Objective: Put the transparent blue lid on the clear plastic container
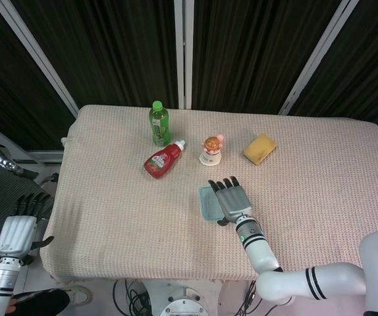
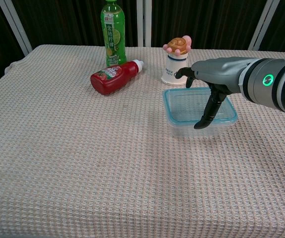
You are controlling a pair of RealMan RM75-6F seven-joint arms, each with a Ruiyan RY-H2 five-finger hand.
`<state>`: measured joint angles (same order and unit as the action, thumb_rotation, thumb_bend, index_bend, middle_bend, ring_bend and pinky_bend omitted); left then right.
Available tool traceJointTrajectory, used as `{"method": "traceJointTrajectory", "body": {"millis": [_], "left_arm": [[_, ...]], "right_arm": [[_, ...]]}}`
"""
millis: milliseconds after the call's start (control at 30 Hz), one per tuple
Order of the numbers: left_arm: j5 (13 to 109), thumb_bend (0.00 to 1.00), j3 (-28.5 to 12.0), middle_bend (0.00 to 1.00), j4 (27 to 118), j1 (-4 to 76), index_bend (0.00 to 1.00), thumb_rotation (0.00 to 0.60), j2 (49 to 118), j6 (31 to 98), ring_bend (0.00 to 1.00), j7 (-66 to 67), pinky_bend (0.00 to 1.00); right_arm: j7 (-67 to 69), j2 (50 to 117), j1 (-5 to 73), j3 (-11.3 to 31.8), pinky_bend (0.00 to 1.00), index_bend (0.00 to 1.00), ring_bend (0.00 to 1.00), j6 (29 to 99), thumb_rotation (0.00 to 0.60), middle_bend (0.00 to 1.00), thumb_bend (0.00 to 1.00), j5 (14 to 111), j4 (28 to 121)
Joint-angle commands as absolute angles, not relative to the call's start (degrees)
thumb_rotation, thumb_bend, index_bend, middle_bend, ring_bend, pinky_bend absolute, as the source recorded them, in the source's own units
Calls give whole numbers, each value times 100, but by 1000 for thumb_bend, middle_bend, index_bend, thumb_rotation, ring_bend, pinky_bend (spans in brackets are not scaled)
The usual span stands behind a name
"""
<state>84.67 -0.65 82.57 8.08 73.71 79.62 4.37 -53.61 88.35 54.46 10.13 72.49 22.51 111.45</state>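
Note:
The transparent blue lid [image 2: 187,106] lies flat over the clear plastic container [image 2: 175,128] in the middle of the table, a little right of centre. My right hand [image 2: 209,79] spans the lid from above, thumb down at its near right edge and fingertips at its far edge, gripping it. From the head view the right hand [image 1: 230,199] covers the right part of the lid [image 1: 209,204]. My left hand [image 1: 19,232] hangs off the table's near left corner, fingers apart and holding nothing.
Behind the container stands a small white cup with a toy figure [image 2: 176,61]. A red ketchup bottle [image 2: 113,76] lies on its side to the left, with a green bottle [image 2: 112,32] upright behind it. A yellow sponge [image 1: 259,148] sits at the back right.

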Motion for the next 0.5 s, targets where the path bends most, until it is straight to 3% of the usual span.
{"method": "traceJointTrajectory", "body": {"millis": [33, 500], "left_arm": [[8466, 0, -65, 51, 8260, 809, 96, 600, 7376, 7962, 0, 441, 0], [8436, 0, -68, 51, 8179, 816, 96, 600, 7419, 7924, 0, 375, 0]], "right_arm": [[-5344, 8813, 5439, 974, 0, 5, 86, 7274, 600, 442, 122, 2289, 11179], [-5270, 8833, 5429, 892, 0, 5, 86, 7321, 600, 442, 122, 2260, 11118]]}}
